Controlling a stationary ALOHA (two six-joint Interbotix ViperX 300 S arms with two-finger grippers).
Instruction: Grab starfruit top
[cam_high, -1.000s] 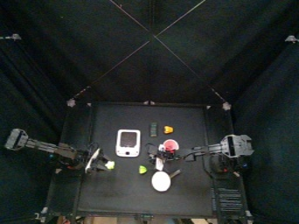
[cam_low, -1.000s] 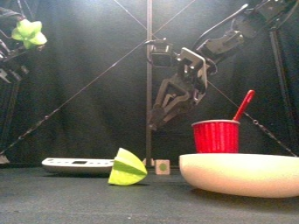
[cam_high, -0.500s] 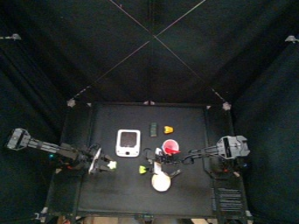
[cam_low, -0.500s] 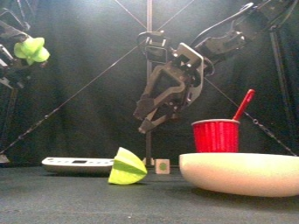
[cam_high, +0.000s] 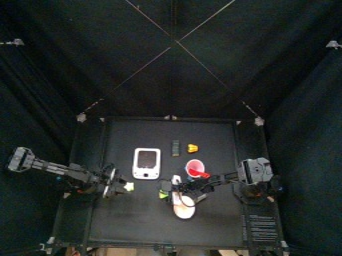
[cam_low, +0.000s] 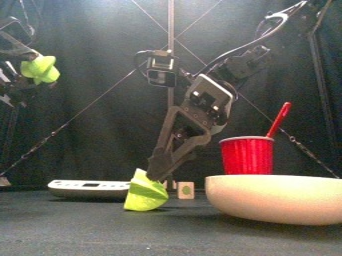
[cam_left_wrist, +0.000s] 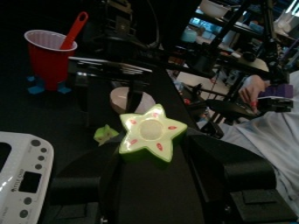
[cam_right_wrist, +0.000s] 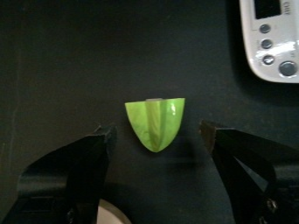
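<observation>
Right gripper (cam_right_wrist: 155, 166), jaws wide, now lowered over glossy green starfruit wedge (cam_right_wrist: 156, 123); left gripper (cam_left_wrist: 146, 171) clamps star-shaped slice (cam_left_wrist: 151, 133).

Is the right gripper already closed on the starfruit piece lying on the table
No. In the right wrist view the right gripper has its jaws wide open on either side of the green starfruit piece, not touching it.

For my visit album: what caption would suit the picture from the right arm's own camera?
Right gripper, jaws wide open, poised over a green starfruit piece on the black table, white scale nearby.
</observation>
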